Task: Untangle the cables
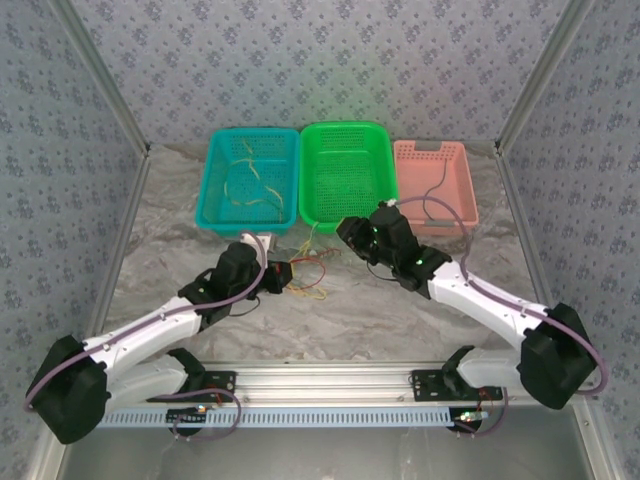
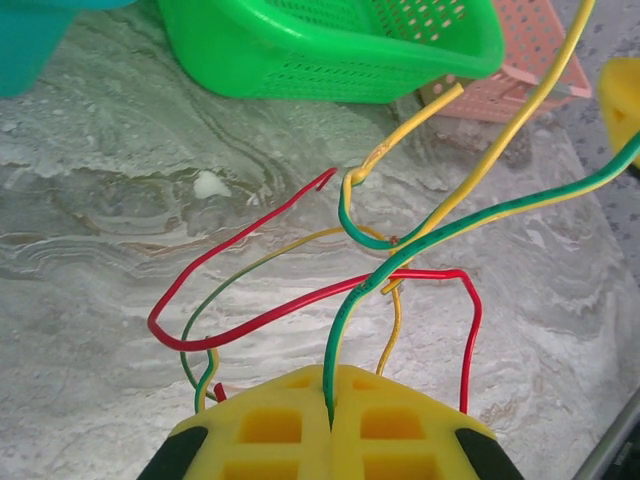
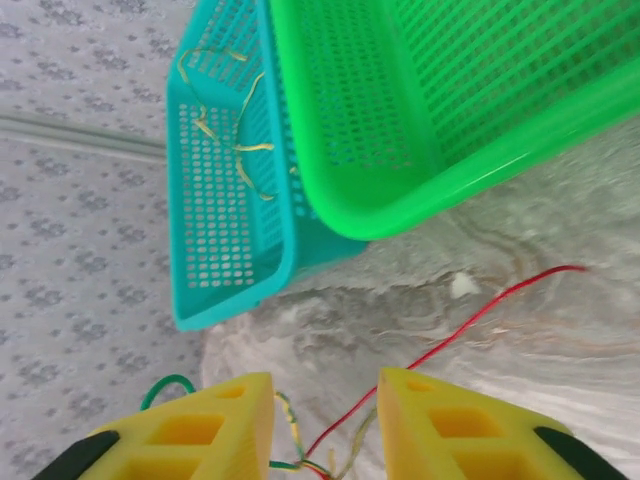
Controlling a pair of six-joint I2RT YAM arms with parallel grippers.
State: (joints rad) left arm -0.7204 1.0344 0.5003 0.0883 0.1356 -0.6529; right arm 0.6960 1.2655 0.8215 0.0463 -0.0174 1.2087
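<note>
**One end clamped, the other grip not yet made**

The left gripper (image 2: 330,390) is clamping fully shut on a green-and-yellow wire. The cables (image 2: 425,272) are looping out from it over the table (image 2: 120,250), just in front of the green basket (image 2: 330,80). The right gripper (image 3: 325,400) is standing partly open, with several thin strands lying beyond its fingers and none pinched.

The danger is sitting in the crossings. Red, yellow and green strands are wrapping over one another mid-tangle, so pulling the ends apart could be cinching a knot rather than freeing it. A thin strand could also be slipping past the right jaws, or snagging on the basket's rim.
</note>
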